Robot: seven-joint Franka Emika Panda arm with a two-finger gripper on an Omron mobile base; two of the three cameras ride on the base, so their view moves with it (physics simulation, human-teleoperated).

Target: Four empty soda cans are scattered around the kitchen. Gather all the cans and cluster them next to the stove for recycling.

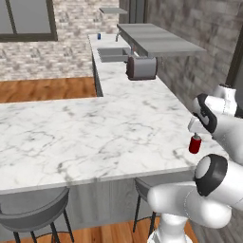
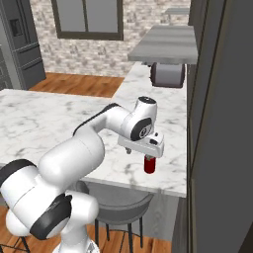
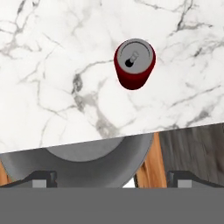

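A red soda can [image 1: 194,144] [image 2: 149,165] stands upright on the white marble counter [image 1: 95,133], close to its front right edge. In the hand view its silver top [image 3: 134,57] faces me from a little beyond the counter edge. My gripper [image 1: 195,135] [image 2: 149,157] [image 3: 113,177] hangs above the counter's front edge, short of the can, pointing straight down, open, with nothing between its fingers. Far back on the counter, beside the sink, stands a small blue soda can [image 1: 99,36]. The stove is out of view.
A steel toaster [image 1: 141,67] [image 2: 168,74] sits further back on the counter under a grey shelf [image 1: 156,40]. A sink [image 1: 114,53] lies behind it. Dark stools [image 1: 33,213] [image 2: 118,197] stand under the front edge. A dark wall [image 2: 222,123] runs along the right.
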